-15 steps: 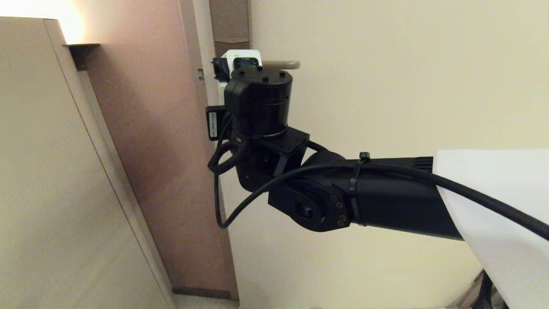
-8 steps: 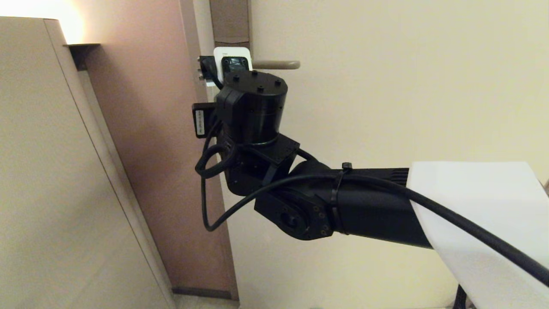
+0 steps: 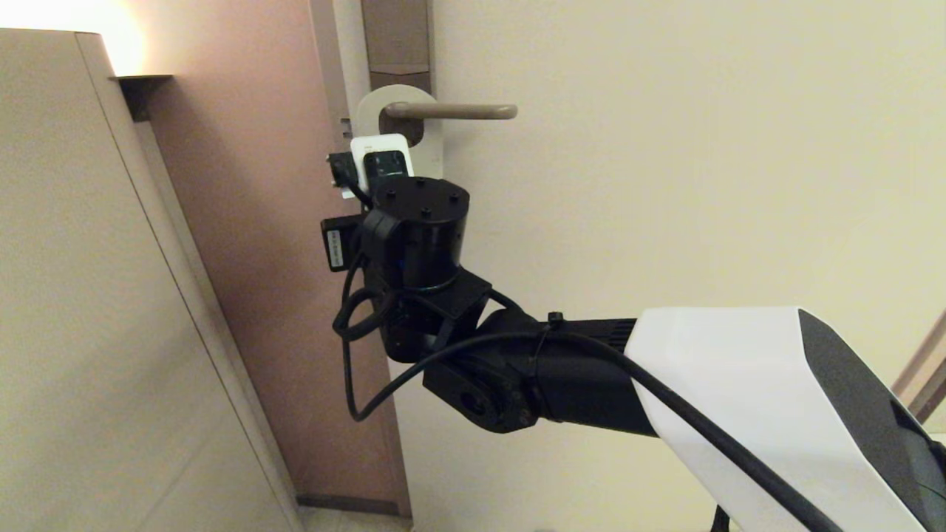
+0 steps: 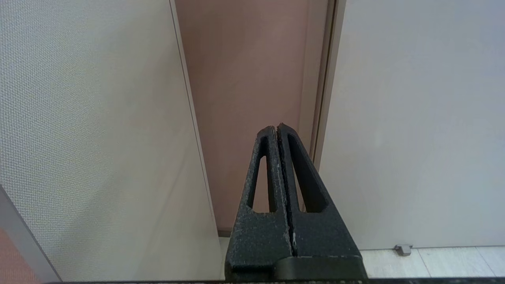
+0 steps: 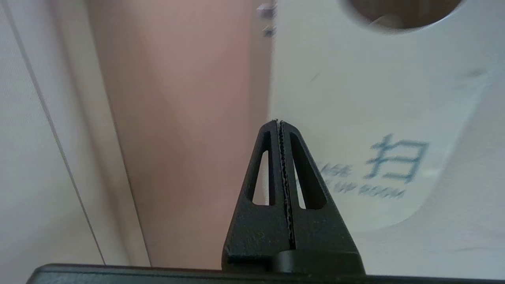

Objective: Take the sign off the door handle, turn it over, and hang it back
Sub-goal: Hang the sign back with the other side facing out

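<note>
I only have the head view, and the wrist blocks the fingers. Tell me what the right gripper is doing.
Observer: The right gripper is shut, and I see nothing held between its fingers. The sign hangs just beyond it.
Operator: Read me the side of the sign that faces out.
Observer: It is the white side with blue lettering, seen from the right wrist. The door handle passes through the sign's hole.
Operator: Report the left arm.
Observer: The left gripper is shut and empty. It points at the pinkish panel beside the door.
</note>
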Robot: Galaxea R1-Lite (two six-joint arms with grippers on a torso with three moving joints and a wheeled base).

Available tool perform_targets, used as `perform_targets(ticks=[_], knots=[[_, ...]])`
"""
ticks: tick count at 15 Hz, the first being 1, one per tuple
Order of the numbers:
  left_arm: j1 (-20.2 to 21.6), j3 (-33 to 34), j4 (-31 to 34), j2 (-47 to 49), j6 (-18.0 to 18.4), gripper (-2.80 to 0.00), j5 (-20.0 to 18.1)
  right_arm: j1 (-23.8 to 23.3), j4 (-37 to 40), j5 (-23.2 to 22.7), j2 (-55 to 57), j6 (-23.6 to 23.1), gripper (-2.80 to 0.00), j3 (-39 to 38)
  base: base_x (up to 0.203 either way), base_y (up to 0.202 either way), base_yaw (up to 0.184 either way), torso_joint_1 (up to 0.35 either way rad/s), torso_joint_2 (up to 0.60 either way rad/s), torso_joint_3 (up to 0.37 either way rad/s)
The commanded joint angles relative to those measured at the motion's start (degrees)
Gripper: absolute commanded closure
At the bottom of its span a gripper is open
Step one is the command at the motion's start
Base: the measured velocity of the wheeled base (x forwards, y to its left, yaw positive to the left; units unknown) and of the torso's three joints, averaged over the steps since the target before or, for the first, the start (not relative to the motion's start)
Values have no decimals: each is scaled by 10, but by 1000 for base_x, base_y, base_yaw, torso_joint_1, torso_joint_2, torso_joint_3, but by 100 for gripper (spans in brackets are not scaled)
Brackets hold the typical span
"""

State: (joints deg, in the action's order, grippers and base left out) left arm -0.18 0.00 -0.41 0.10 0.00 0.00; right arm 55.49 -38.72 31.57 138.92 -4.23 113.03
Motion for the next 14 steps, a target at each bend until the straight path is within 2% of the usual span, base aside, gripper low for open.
perform_targets(ticks=[1,14], knots=[[0,0,0,0,0,0,0,-3,-2,-4,12,-2,0,0,0,0,0,0,0,0],[0,0,0,0,0,0,0,-36,-4,-25,-35,-12,0,0,0,0,0,0,0,0]])
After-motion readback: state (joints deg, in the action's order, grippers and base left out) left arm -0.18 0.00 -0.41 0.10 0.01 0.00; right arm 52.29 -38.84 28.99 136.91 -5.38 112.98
